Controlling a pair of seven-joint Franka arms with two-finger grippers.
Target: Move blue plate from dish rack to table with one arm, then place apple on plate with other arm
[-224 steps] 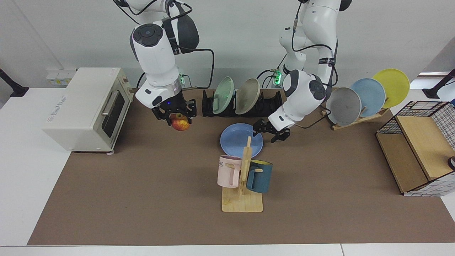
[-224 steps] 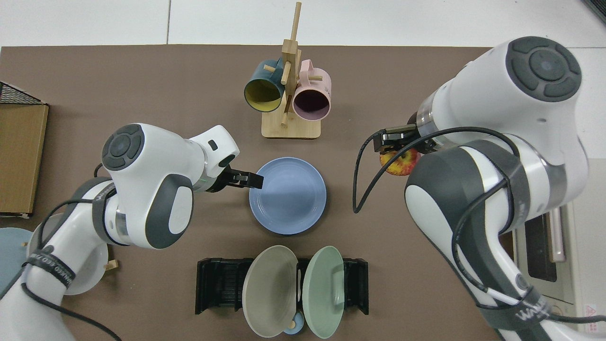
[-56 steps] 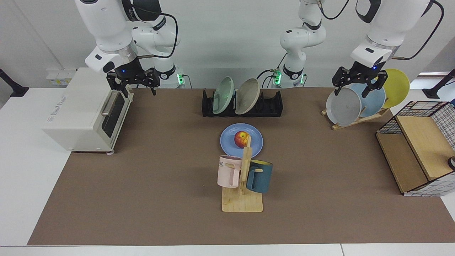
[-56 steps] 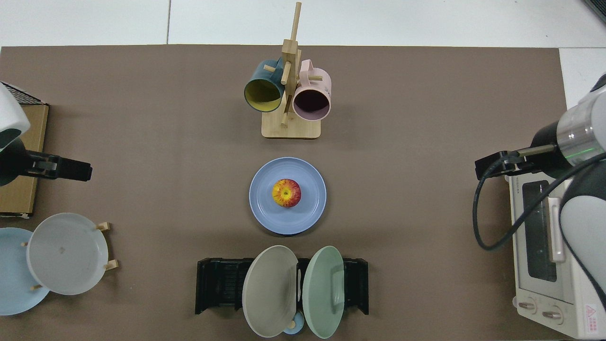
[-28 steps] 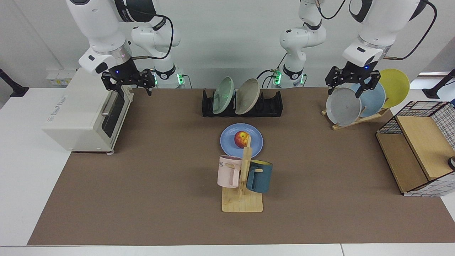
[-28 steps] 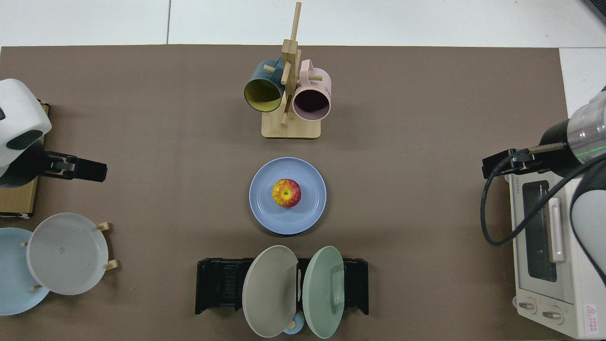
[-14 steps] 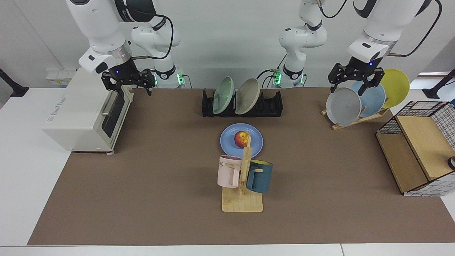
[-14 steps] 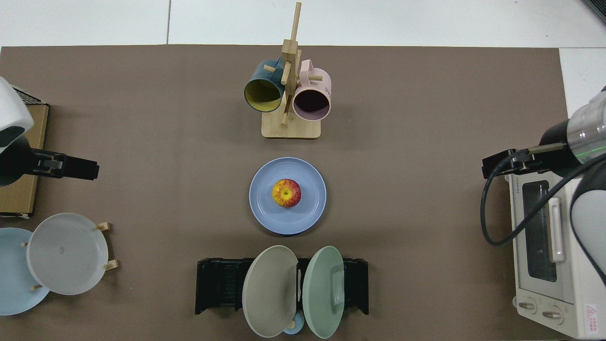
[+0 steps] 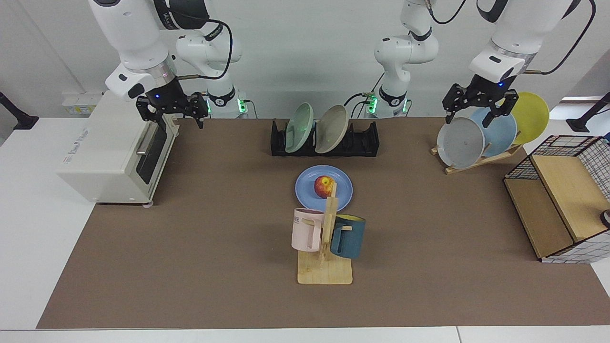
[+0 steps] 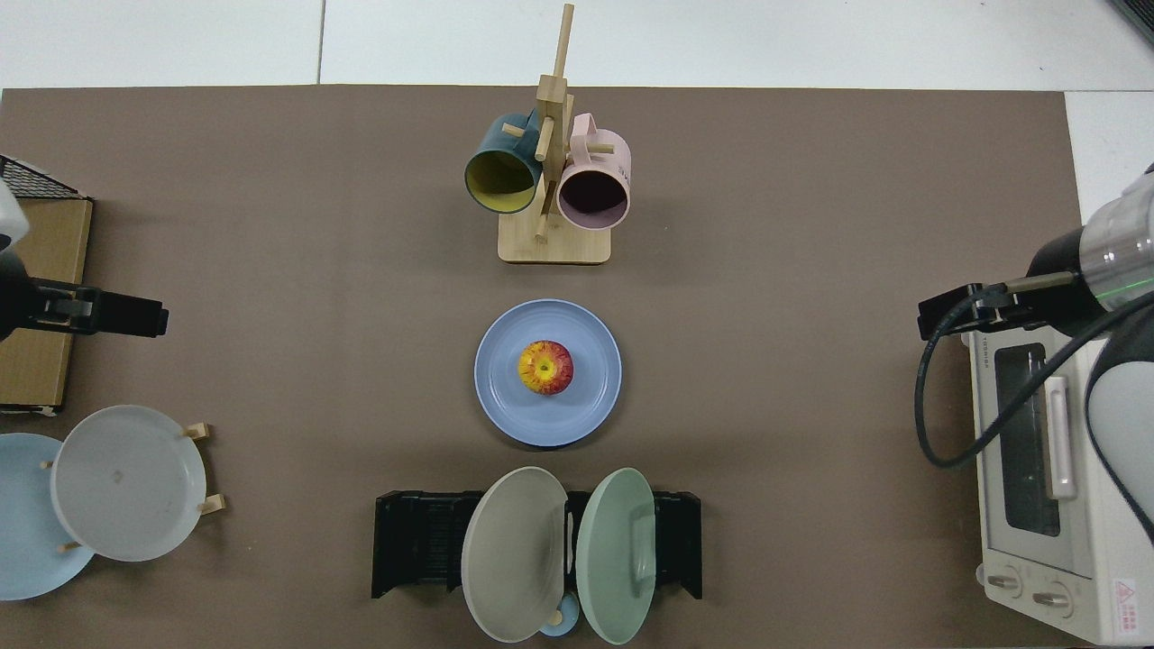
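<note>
The blue plate (image 9: 324, 194) lies mid-frame on the table (image 9: 200, 267) bearing the apple (image 9: 324, 186); we judge both steps complete, with the empty right gripper (image 9: 172, 116) upper left and left gripper (image 9: 479, 113) upper right both spread, needing only to park.

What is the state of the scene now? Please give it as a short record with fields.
blue plate: flat on the table, in front of the dish rack
apple: resting at the centre of the blue plate
dish rack contents: green plate and beige plate, both upright
left end effector: open, empty, raised above the wooden plate rack
right end effector: open, empty, raised by the toaster oven
task state: appears finished
</note>
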